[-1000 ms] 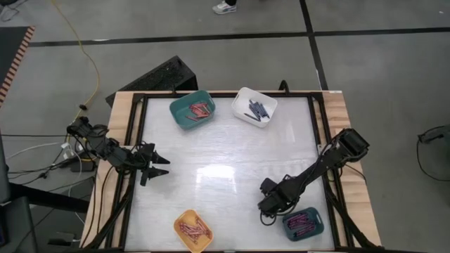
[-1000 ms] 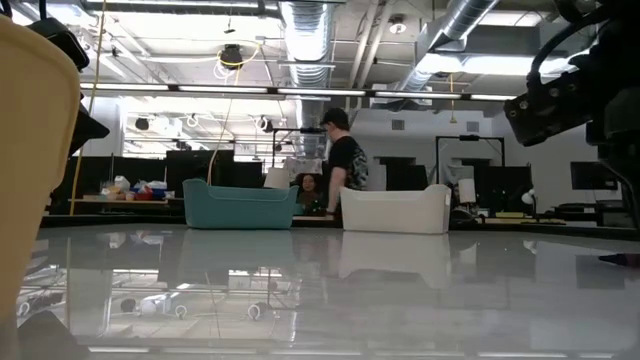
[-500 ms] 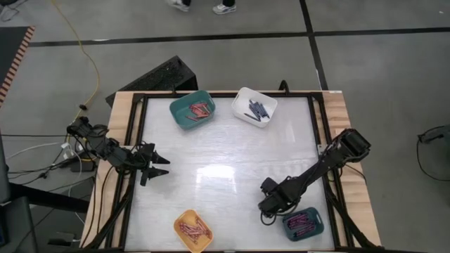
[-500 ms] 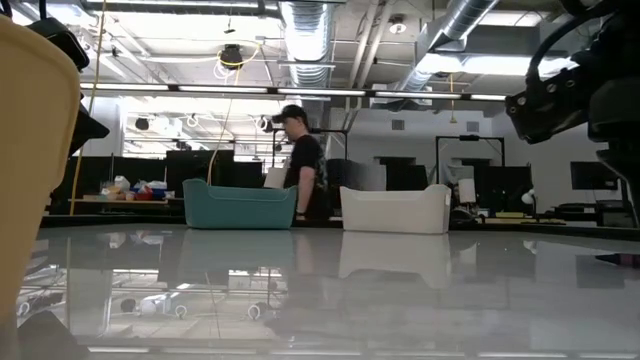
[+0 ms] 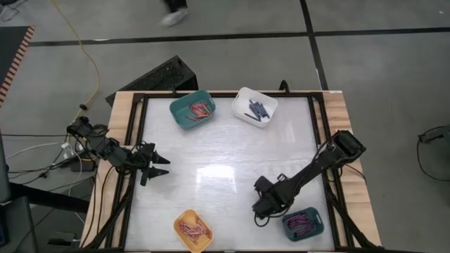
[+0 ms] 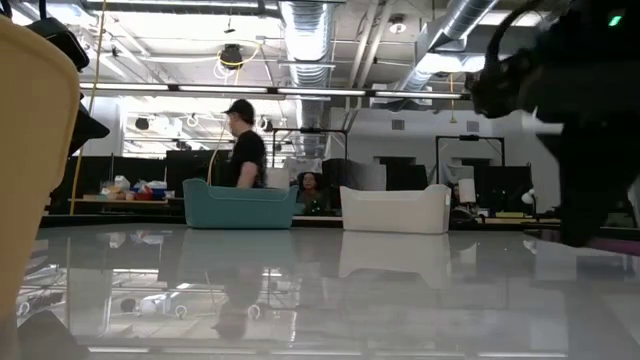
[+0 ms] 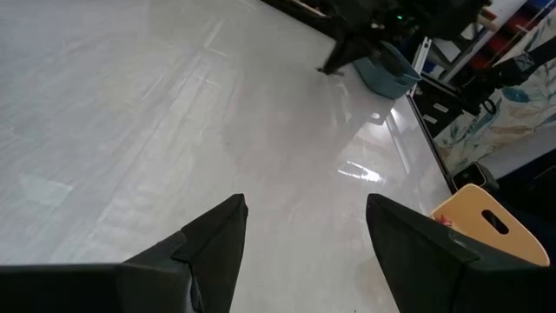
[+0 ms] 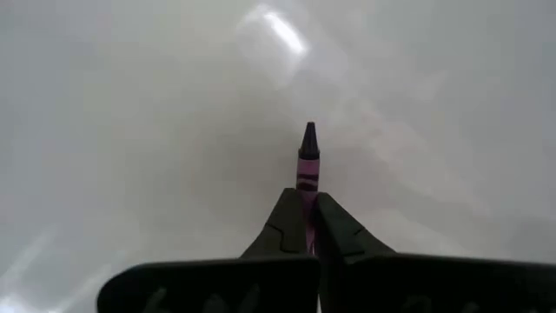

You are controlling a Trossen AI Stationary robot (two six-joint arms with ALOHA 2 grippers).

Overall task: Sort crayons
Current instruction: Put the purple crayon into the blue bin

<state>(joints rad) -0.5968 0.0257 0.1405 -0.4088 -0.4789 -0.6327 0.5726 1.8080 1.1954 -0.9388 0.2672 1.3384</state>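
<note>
A pink-magenta crayon [image 8: 307,167] with a dark tip sticks out past the fingertips of my right gripper [image 8: 308,207], which is shut on it. In the high view that gripper [image 5: 261,211] hovers at the table's near right, just left of a teal bin [image 5: 303,223] of pink-magenta crayons. Other crayons lie in a far teal bin [image 5: 192,109], a white bin [image 5: 254,106] and a yellow bin [image 5: 193,230]. My left gripper [image 5: 160,166] waits open at the left edge. My right gripper pinches the crayon's body near the tip between its two fingertips. The crayon lies along the fingers, its dark tip [image 8: 308,139] pointing away from them. Whether it is clear of the table I cannot tell.
The white tabletop [image 5: 225,161] lies bare between the four bins, inside a dark frame [image 5: 133,140]. In the low view a person [image 6: 243,145] walks in the room behind the far teal bin [image 6: 238,205] and the white bin [image 6: 396,210].
My right gripper has shifted a little toward the table's left edge, away from the near teal bin. The person in the room behind has walked leftward.
</note>
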